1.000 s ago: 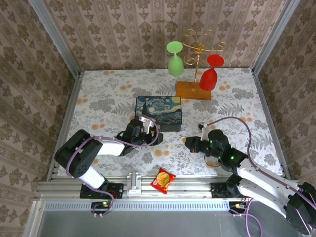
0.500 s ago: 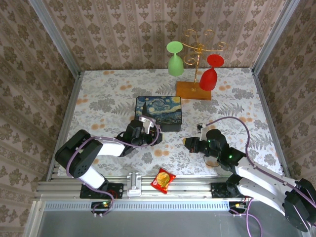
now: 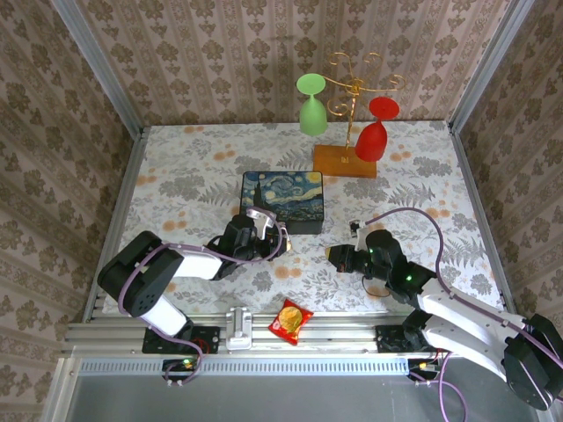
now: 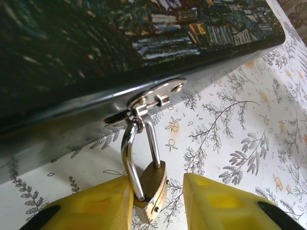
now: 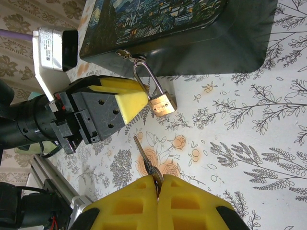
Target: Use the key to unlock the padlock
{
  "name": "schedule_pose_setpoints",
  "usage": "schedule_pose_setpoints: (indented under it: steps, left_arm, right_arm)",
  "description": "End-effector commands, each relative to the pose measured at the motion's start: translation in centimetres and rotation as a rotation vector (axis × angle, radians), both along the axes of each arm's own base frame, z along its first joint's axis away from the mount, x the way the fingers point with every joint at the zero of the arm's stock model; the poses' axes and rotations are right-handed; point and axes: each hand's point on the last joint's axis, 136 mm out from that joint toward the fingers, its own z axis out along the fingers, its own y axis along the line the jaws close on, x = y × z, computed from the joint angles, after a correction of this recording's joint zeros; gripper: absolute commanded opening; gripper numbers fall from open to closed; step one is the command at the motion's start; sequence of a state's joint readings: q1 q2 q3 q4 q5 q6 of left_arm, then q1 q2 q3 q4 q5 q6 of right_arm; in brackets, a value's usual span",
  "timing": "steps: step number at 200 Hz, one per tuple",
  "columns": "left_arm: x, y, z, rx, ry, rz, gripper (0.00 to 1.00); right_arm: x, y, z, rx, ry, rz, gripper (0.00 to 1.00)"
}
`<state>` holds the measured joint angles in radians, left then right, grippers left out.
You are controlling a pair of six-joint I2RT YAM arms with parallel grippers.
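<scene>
Damask-papered walls (image 3: 220, 53), floral-patterned table (image 3: 176, 167), metal corner posts (image 3: 97, 66)

brass-gold padlock (image 4: 153, 186), dark key (image 5: 142, 151), floral table (image 4: 249, 120)

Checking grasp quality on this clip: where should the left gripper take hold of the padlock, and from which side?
Probably take the padlock by its brass body, across the flat faces, coming from the table side, away from the box. It hangs by its thin shackle from the clasp, so only the body offers broad surfaces. The open left gripper straddles it.
</scene>
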<state>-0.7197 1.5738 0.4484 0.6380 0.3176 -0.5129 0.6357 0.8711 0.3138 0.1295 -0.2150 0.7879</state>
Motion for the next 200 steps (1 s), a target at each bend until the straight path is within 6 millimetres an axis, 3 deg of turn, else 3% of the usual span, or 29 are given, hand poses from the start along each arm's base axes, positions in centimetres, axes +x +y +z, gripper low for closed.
schedule_pose_setpoints:
  steps: [1,90,153,200]
  left_arm:
    - [-0.3,0.1,-0.4,-0.003,0.006,0.01,0.32]
    - [-0.2,-0.9,-1.1,-0.007,0.015,0.029,0.29]
    - [0.0,-0.8,-1.0,-0.02,0.027,0.047,0.2]
    - [0.4,-1.7,-0.2,-0.136,0.096,0.098,0.17]
  right_arm:
    - [0.5,0.1,0.5,0.009,-0.025,-0.016,0.0]
    - [0.6,0.0,0.1,0.004,-0.02,-0.019,0.0]
    - [0.5,-0.2,-0.3,0.006,-0.018,-0.034,0.0]
    - [1.0,0.4,-2.0,0.02,0.02,-0.044,0.0]
